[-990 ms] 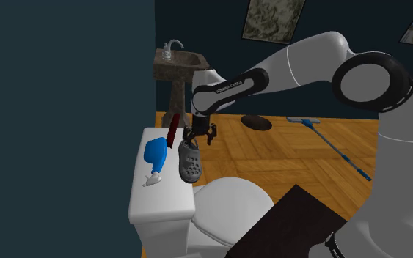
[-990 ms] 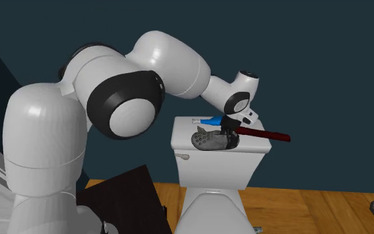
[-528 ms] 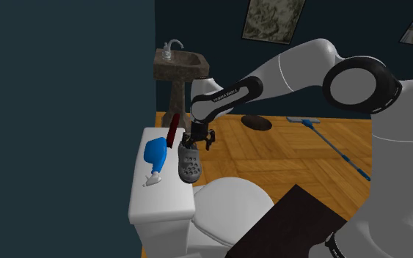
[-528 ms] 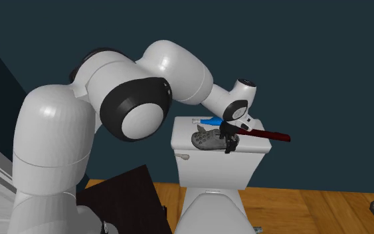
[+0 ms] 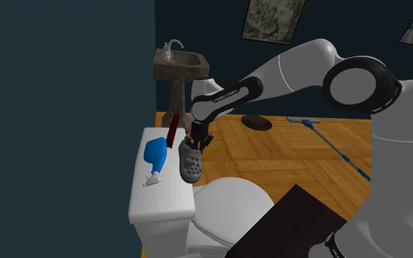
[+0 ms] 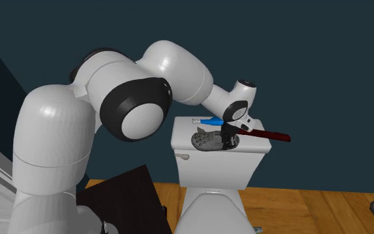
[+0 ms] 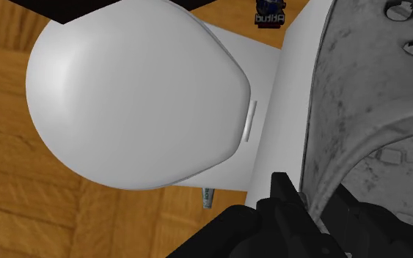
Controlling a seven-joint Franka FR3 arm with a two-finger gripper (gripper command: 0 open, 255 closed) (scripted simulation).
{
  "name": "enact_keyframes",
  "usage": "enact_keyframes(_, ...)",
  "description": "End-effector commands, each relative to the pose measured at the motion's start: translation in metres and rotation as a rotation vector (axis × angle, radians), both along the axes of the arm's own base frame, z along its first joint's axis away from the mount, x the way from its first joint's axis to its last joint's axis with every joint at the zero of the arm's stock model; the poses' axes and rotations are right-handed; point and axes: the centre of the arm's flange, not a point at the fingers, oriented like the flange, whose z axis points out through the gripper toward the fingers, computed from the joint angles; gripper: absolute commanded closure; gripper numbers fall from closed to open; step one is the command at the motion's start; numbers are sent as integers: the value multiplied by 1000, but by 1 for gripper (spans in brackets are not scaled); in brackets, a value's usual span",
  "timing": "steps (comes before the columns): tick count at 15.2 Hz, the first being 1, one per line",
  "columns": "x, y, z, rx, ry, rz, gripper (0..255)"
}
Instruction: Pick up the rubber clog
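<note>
Shoulder view: a grey clog [image 5: 191, 163] with holes over its toe lies on the white lid of a toilet tank [image 5: 155, 204], at the edge nearest the bowl. Its toe points toward the camera and its heel away. The black gripper [image 5: 194, 141] comes down onto the heel end, with the white arm reaching in from the picture's right. The fingers stand narrow and close together on the clog's rim.

A blue object [image 5: 155, 155] with a pale tip lies on the same lid beside the clog, toward the wall and apart from it. A dark red stick [image 5: 173, 129] lies at the far end of the lid, just behind the gripper. Below the tank is the closed white toilet seat [image 5: 230, 199], and a dark box [image 5: 289, 227] sits at the lower right.

Farther off, a brown sink [image 5: 180, 64] on a pedestal stands against the dark wall. A mop [image 5: 335, 149] with a blue handle and a dark oval mat [image 5: 256, 122] lie on the wooden floor [image 5: 271, 157].

From the second exterior view, the clog rests flat on the tank lid, its sole touching it. The gripper is at the clog's end on that picture's right, and the red stick juts out past the tank on the same side.

Wrist view: one black finger [image 7: 284, 194] presses the outside of the clog's grey side wall and the other sits inside the shoe, so the wall is clasped between them. The toilet seat and floor lie beyond.
</note>
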Motion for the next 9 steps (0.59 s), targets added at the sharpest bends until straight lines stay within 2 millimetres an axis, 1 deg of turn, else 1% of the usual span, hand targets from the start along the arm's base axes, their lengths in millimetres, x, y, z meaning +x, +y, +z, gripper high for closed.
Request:
enact_keyframes(1, 0, 1, -1, 1, 1, 1, 255)
enact_keyframes(2, 1, 1, 0, 0, 1, 1, 255)
enact_keyframes(9, 1, 1, 37, 0, 1, 1, 255)
